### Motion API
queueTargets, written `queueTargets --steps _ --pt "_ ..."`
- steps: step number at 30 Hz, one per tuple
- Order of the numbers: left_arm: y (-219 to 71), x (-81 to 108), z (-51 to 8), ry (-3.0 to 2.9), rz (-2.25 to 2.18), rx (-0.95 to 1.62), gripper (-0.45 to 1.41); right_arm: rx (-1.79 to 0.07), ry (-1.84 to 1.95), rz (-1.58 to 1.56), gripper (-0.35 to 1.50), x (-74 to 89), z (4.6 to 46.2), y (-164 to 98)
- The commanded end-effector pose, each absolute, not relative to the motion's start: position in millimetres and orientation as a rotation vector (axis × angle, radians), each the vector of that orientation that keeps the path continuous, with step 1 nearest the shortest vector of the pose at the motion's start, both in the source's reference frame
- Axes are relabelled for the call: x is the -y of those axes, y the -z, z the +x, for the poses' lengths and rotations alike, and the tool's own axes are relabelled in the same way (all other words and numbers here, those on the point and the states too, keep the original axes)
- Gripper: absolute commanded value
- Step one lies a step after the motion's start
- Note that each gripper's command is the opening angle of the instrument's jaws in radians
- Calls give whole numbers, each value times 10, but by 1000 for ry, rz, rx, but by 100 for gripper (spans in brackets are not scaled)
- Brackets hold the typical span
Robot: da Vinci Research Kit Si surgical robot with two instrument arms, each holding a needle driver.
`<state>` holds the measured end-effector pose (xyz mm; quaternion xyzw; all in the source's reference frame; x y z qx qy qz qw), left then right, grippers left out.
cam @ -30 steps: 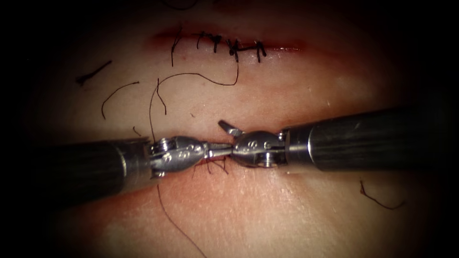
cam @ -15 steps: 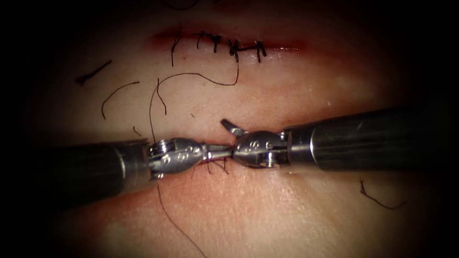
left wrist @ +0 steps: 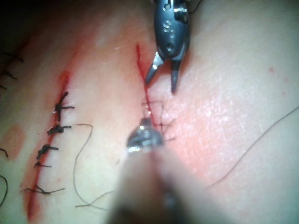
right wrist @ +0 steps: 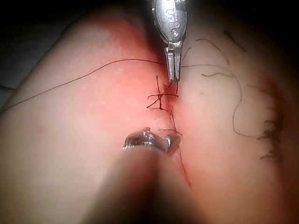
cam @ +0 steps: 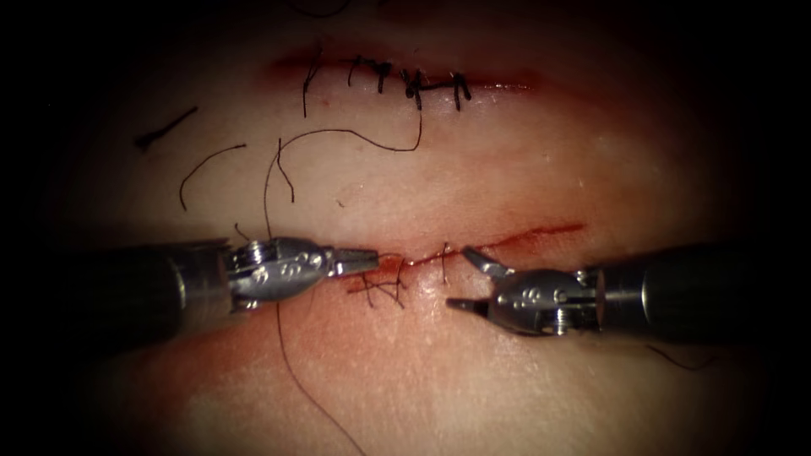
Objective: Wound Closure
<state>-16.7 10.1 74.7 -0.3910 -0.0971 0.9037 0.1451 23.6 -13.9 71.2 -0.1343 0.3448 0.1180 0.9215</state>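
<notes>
On the tissue (cam: 473,388) the near cut (cam: 528,234) runs red across the middle, with dark stitches (cam: 384,287) at its left end. My left tool (cam: 372,257) comes in from the left with jaws shut, its tip at those stitches; I cannot tell whether it pinches a thread end. My right tool (cam: 457,277) stands just right of the stitches, jaws wide open and holding nothing. In the left wrist view the right tool (left wrist: 161,84) gapes beside the cut. In the right wrist view the left tool (right wrist: 175,77) points down at the stitches (right wrist: 161,100).
A long thread (cam: 283,355) runs from the sutured far cut (cam: 405,80), under the left tool's wrist, to the near edge. Loose cut ends of thread (cam: 207,169) lie at the upper left. Red fluid stains the tissue around the stitches.
The right tool's jaws stayed open and it drew back to the right and slightly down, away from the left tool's tip. The left tool shifted a little left, uncovering the cut and stitches.
</notes>
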Motion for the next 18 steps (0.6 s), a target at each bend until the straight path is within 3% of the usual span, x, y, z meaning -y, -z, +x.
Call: queueTargets --steps 1,9,15,18 --pt "-754 -98 -174 -2602 -1129 284 -30 -694 -254 -276 148 146 232 -717" --pt "-749 -91 -136 -2613 -1110 257 -27 -682 -268 -279 148 149 222 -716" --pt "-751 -84 -31 -2606 -1025 211 -23 -679 -264 -274 148 152 220 -714" --pt "-753 -83 -13 -2601 -1007 195 -18 -679 -264 -275 148 152 220 -715"
